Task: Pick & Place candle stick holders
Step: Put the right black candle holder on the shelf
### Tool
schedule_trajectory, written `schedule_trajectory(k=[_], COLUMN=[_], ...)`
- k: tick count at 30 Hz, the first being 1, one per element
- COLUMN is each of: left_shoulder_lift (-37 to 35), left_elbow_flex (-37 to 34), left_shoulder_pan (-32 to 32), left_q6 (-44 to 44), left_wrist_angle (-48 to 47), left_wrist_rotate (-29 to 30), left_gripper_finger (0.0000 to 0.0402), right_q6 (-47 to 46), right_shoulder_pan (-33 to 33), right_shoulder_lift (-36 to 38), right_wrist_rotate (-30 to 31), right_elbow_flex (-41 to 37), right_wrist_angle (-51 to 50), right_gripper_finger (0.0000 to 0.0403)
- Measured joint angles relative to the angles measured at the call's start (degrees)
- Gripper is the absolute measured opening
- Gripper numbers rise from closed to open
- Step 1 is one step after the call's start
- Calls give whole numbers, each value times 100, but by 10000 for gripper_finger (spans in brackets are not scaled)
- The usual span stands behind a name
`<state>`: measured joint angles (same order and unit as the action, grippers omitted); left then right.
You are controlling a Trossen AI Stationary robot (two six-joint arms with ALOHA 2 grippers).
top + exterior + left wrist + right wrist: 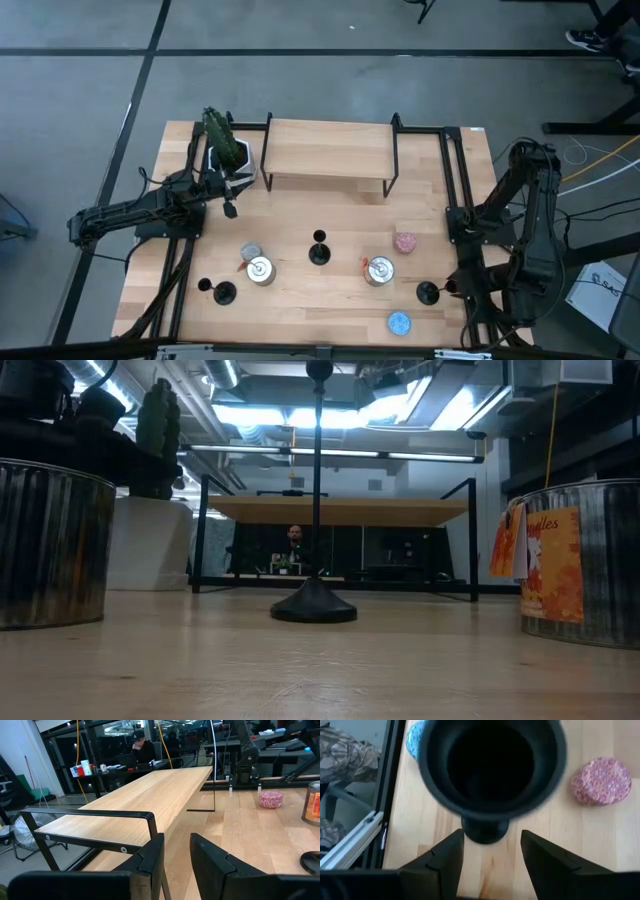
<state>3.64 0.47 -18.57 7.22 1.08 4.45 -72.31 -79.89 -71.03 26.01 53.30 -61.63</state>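
From above, three candle stick holders [319, 250] are standing on the wooden table [300, 215]; one is sitting just before the right gripper [450, 287]. Table-level, the thin stem looks tippy, so gripping low seems wise. The left gripper [175, 855] is idling narrowly parted. The right's spread jaws are short of the cup.

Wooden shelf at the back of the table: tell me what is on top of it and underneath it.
The wooden shelf has a bare top. Underneath, the low view shows only its black legs and the room behind, with a person there. The middle candle holder hides a narrow strip of that gap.
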Motion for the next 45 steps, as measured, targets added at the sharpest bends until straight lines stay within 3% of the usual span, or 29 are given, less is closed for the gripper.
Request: schedule_trajectory(k=[6, 20, 24, 35, 45], left_shoulder_lift=[2, 2, 0, 0, 2], left_elbow_flex=[0, 0, 0, 0, 1], left_shoulder_pan=[0, 0, 0, 0, 0], left_q6=[0, 0, 0, 0, 0], left_wrist_angle=[0, 1, 0, 0, 0], left_wrist_rotate=[0, 0, 0, -2, -1], left_gripper_finger=[88, 88, 88, 88, 88], right_q6=[395, 444, 485, 406, 37], right_shoulder_pan=[96, 245, 264, 292, 613], right_shoulder_lift=[-134, -213, -214, -213, -207], right_wrist_rotate=[150, 558, 548, 384, 360], right_elbow_flex=[0, 0, 0, 0, 7], right_wrist_angle=[430, 405, 354, 361, 427], right_gripper_finger=[199, 193, 164, 37, 19])
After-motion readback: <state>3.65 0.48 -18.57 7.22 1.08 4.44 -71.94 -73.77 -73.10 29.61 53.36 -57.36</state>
